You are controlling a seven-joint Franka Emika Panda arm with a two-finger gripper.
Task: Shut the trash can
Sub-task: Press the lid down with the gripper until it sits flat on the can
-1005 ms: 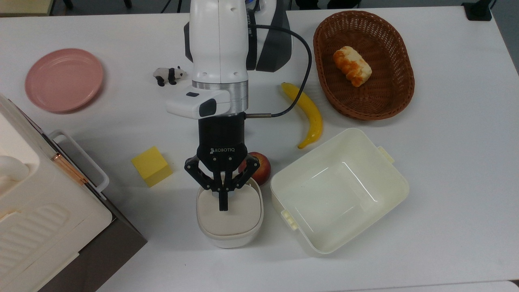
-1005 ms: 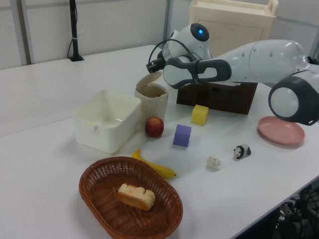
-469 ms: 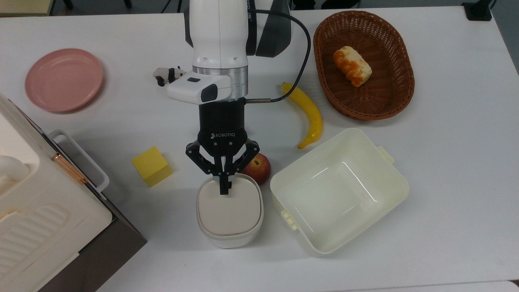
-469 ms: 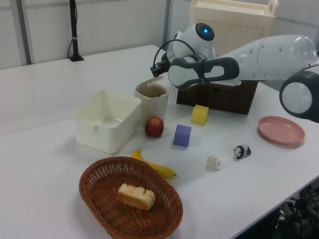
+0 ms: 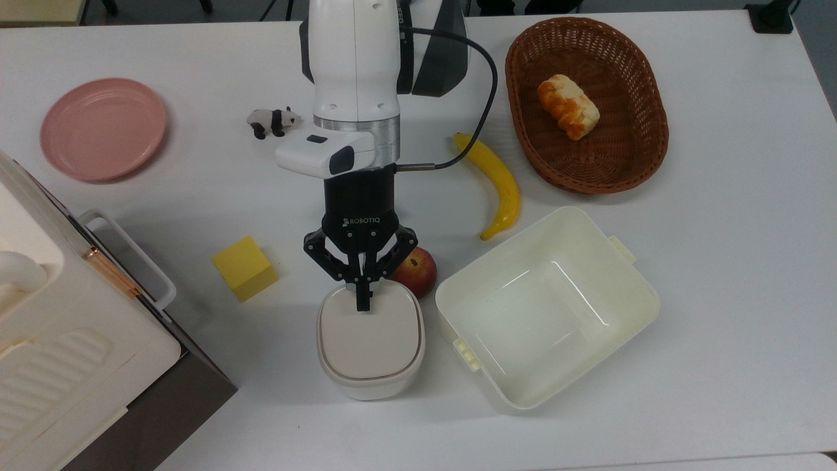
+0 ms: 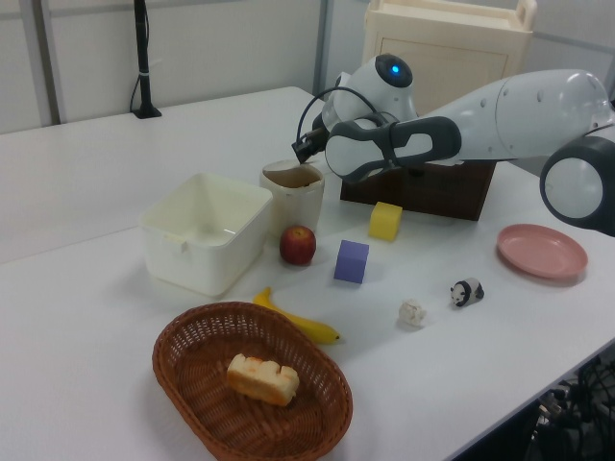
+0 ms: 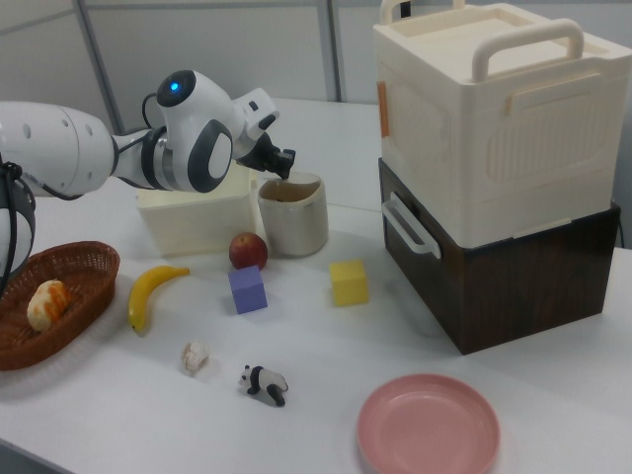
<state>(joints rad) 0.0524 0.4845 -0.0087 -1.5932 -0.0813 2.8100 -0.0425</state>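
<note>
- White table (image 5: 719,261): the trash can (image 5: 371,340) stands beside an apple (image 5: 416,271) and a tub (image 5: 546,307).
- Gripper (image 5: 361,297), its 2 fingers pressed together, sits over the lid's rear edge.
- Light, stiff plastic (likely slippery); I would push the lid, not grasp.

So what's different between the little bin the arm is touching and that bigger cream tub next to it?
The trash can is small, with rounded corners; the tub is much wider and lower. The trash can has a beige lid tilted partly up over its top, while the tub is open, and nothing shows inside it. The gripper sits over the trash can's lid edge; nothing touches the tub. Both are cream plastic on the table.
</note>
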